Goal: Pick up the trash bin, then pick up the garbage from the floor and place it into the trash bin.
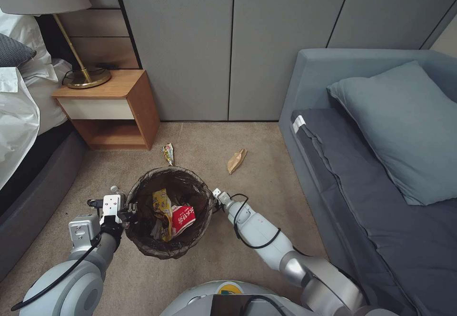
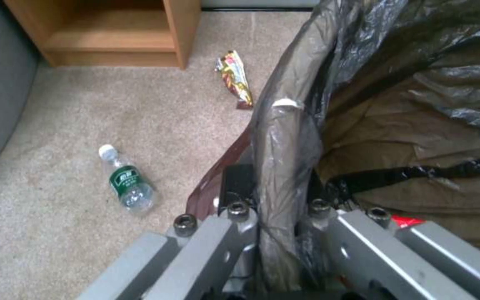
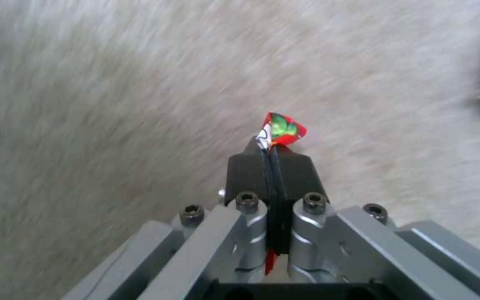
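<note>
The trash bin (image 1: pixel 170 211) is the landmark here: it is held just off the beige carpet floor (image 1: pixel 266 182) in front of the robot, lined with a dark see-through bag whose edge folds over the rim. The left gripper (image 1: pixel 127 210) is at the bin's left rim, and in the left wrist view its fingers (image 2: pixel 239 183) are closed tight on the rim wall and the bag, one finger outside and the other inside. Inside the bin lie a red-and-white packet (image 1: pixel 183 219) and a yellow wrapper (image 1: pixel 162 206). The right gripper (image 3: pixel 271 146) is at the bin's right side, just outside the rim; its fingers are pressed together with only a small red scrap (image 3: pixel 282 128) with a green mark pinched at the tips and poking out above them, over bare carpet. Beyond the bin, near the wooden nightstand (image 1: pixel 114 111), a crinkled snack wrapper (image 1: pixel 168 153) lies on the floor. Farther from the bin toward the grey sofa (image 1: pixel 381 173) rests a brown paper scrap (image 1: pixel 236 160). To the bin's left, a small bottle (image 2: pixel 126 183) with a green label and white cap lies on its side on the carpet, apart from the bin.
</note>
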`<state>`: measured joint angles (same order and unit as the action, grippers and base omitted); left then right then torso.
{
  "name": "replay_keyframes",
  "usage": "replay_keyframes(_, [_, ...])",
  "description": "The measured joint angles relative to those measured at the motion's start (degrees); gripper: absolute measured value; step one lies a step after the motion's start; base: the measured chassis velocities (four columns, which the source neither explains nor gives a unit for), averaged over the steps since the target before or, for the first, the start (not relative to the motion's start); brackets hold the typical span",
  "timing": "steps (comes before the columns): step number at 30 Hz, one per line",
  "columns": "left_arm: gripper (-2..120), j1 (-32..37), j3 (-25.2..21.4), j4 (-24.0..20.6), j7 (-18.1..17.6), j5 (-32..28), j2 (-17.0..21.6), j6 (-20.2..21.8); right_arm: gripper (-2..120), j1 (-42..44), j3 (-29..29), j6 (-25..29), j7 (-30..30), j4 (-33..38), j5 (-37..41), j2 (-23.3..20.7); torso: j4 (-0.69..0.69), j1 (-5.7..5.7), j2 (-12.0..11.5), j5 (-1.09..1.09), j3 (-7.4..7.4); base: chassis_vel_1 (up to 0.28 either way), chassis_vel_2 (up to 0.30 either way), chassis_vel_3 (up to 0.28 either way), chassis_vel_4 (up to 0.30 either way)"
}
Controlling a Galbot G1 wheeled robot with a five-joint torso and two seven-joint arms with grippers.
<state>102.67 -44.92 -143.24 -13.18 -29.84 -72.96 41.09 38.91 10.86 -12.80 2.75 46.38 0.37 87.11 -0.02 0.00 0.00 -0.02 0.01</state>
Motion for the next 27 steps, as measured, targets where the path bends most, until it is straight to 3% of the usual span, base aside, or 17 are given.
replay_keyframes(5, [2, 0.1, 0.0, 0.0, 0.0, -0.2, 0.2, 0.0, 0, 1.9, -1.0, -2.5, -1.8, 12.8, 4.1, -5.8, 0.01, 0.00, 0.0, 0.03, 0.00, 0.000, 0.000, 0.000, 0.000])
replay_keyframes(6, [2, 0.1, 0.0, 0.0, 0.0, -0.2, 0.2, 0.0, 0, 1.9, -1.0, -2.5, -1.8, 12.8, 4.1, -5.8, 0.01, 0.00, 0.0, 0.03, 0.00, 0.000, 0.000, 0.000, 0.000])
replay_keyframes(10, [2, 0.1, 0.0, 0.0, 0.0, -0.3, 0.3, 0.1, 0, 3.5, -2.2, -5.5, -2.5, 26.4, 9.1, -10.9, 0.02, 0.00, 0.0, 0.03, 0.00, 0.000, 0.000, 0.000, 0.000])
replay_keyframes(14, [2, 0.1, 0.2, 0.0, 0.0, -0.3, 0.3, 0.1, 0, 4.2, -3.1, -6.8, -2.9, 32.3, 11.6, -13.4, 0.02, 0.00, 0.0, 0.03, -0.01, 0.000, 0.000, 0.000, 0.000])
replay_keyframes(17, [2, -0.2, 0.5, 0.0, 0.0, -0.3, 0.3, 0.3, 0, 5.9, -5.7, -9.5, -3.7, 43.6, 17.1, -18.9, 0.00, 0.00, 0.0, 0.03, -0.01, 0.000, 0.000, 0.000, 0.000])
replay_keyframes(27, [2, 0.2, 0.6, 0.0, 0.1, 0.0, 0.6, 0.3, 0, 4.9, -7.8, -12.9, -5.1, 61.3, 28.6, -27.1, 0.02, 0.00, 0.0, 0.02, -0.01, 0.000, 0.000, 0.000, 0.000])
